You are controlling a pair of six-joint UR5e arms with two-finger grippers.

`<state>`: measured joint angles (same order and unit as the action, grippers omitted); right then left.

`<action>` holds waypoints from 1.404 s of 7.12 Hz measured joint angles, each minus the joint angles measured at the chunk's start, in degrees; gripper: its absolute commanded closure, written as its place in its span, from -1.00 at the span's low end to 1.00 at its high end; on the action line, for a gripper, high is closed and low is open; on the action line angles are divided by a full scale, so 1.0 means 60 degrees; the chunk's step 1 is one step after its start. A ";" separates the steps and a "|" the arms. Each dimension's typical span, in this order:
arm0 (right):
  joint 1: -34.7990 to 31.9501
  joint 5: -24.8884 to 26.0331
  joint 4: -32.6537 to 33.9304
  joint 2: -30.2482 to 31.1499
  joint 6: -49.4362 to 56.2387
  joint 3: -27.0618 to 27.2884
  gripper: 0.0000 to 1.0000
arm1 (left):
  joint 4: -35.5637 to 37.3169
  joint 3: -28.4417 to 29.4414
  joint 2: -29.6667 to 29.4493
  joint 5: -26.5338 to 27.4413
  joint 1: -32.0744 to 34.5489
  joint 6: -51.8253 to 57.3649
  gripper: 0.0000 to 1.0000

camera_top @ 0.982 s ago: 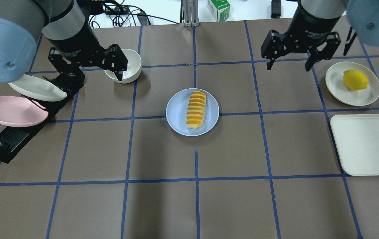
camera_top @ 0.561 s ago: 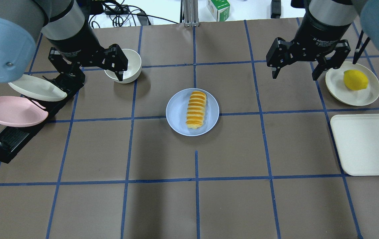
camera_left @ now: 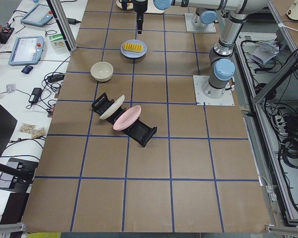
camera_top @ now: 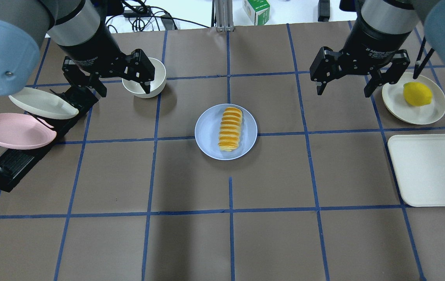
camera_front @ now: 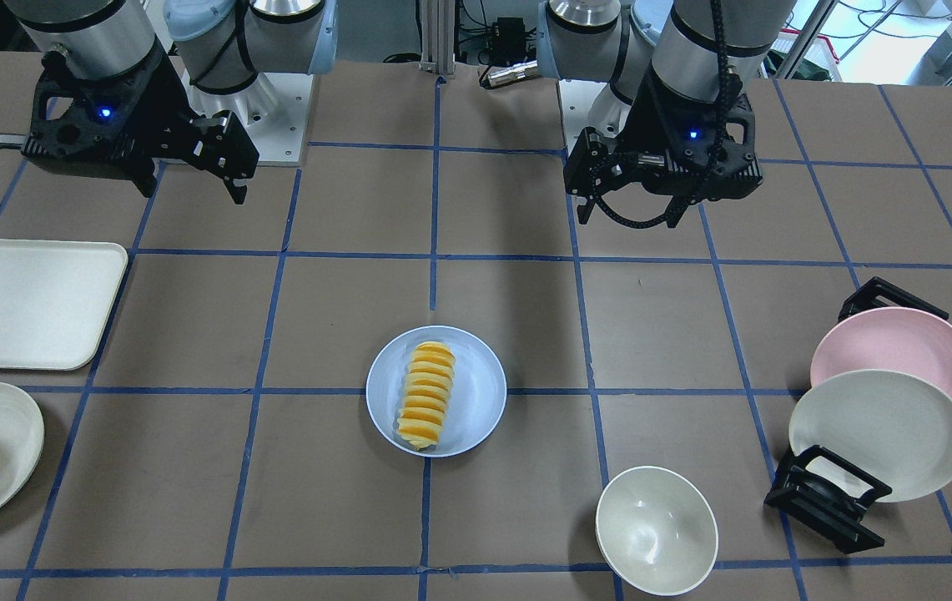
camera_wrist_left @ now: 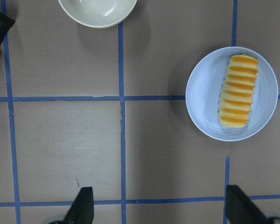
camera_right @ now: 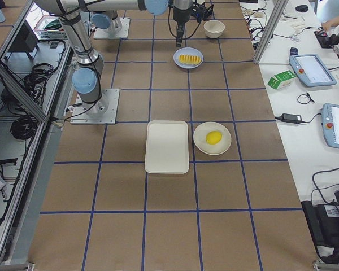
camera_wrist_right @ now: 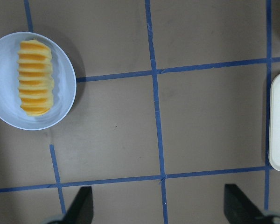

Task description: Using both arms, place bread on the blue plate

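Since the bread already lies lengthwise on the blue plate, mid-tabletop, I judge the placing step done.

- Bread: wholly inside the rim, slightly right of plate centre, nothing gripping it.
- My left end effector: fingers spread, empty, hanging over the far-left squares beside the bowl, well apart from the plate.
- My right end effector: fingers spread, empty, far right, just beside the plate that carries the lemon.

Next move, as I read it: little beyond holding both arms clear. If the loaf wanted centring, that would call for a two-sided approach along its long axis, gentle on the ridges.

Count:
- bread, one
- blue plate, one
- pink plate, one, in the rack
- off-white plates, two: one racked, one under the lemon
- bowl, one
- tray, one
- lemon, one
- end effectors, two
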<state>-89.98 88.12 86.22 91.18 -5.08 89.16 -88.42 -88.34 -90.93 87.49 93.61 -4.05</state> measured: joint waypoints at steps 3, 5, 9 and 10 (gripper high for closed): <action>-0.0003 -0.0018 0.0003 -0.0011 0.0074 0.0033 -1.00 | 0.0000 0.0001 0.0008 -0.0006 -0.0001 0.0001 -1.00; 0.0005 -0.0023 0.0013 -0.0017 0.0120 0.0035 -1.00 | -0.0007 -0.0010 0.0018 -0.0007 -0.0006 0.0001 -1.00; 0.0012 -0.0011 0.0018 -0.0038 0.0129 0.0050 -1.00 | 0.0000 0.0006 0.0019 -0.0017 -0.0014 -0.0003 -1.00; 0.0012 -0.0013 0.0021 -0.0037 0.0134 0.0050 -1.00 | 0.0000 0.0003 0.0020 -0.0012 -0.0015 0.0000 -1.00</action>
<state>-89.91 88.04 86.35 90.96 -4.28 89.45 -88.42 -88.31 -90.81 87.42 93.52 -4.05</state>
